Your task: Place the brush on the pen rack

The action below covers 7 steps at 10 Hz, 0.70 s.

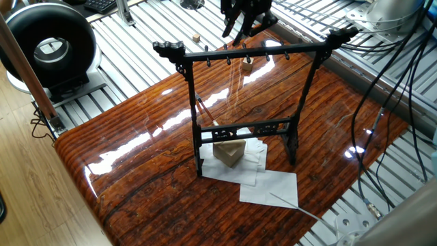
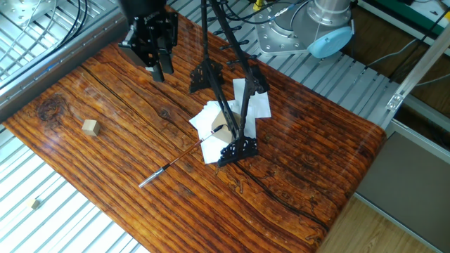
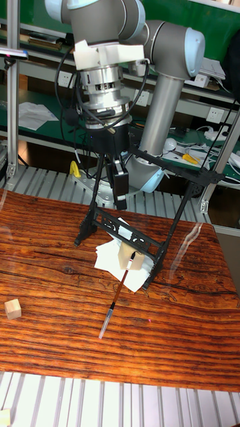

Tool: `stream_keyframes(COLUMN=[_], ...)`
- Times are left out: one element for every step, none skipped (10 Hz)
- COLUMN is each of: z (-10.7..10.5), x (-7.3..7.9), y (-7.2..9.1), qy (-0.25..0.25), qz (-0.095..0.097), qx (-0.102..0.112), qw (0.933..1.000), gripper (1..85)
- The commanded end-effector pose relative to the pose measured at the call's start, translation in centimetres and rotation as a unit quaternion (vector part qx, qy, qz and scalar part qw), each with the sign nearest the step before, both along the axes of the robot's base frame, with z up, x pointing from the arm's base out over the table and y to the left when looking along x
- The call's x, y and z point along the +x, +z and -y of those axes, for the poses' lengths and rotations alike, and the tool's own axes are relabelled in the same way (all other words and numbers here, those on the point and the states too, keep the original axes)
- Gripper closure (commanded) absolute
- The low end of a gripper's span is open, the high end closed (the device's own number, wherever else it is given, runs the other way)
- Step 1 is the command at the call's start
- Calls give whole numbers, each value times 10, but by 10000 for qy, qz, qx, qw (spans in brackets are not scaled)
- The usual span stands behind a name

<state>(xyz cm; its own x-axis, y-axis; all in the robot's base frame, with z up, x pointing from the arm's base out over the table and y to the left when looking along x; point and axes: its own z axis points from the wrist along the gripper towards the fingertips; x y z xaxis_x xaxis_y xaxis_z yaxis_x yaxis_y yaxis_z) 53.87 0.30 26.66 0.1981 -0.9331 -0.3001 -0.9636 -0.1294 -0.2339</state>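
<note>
On the tabletop: brush [image 3: 118, 293] lies slanted, handle end propped on the wooden block under the pen rack.
Gripper [image 2: 156, 65]: raised above the table beside the rack, holding nothing; finger gap I cannot tell.
Risk: thin shaft may roll or slip on pickup; descending arm could knock the rack.

I am running this rig in a robotics lab. A wooden tabletop [image 2: 295, 140] sits on slatted aluminium framing [image 1: 136, 48], with cable bundles [image 1: 403, 61] at its edge.
</note>
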Motion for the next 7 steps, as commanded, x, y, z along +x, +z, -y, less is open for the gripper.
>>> stream_keyframes(z=[-7,-15,-11,1,0,8,17], x=[12,9,10,17,22,29,36], y=[2,5,8,9,13,13,13], qy=[-504,-688,-859,-771,-716,-782,-1004], qz=[-115,-264,-300,-63,59,205,292], qx=[321,507,534,370,448,354,297], qw=[9981,9960,9944,9963,9964,9961,9941], gripper=[547,627,793,847,847,847,847])
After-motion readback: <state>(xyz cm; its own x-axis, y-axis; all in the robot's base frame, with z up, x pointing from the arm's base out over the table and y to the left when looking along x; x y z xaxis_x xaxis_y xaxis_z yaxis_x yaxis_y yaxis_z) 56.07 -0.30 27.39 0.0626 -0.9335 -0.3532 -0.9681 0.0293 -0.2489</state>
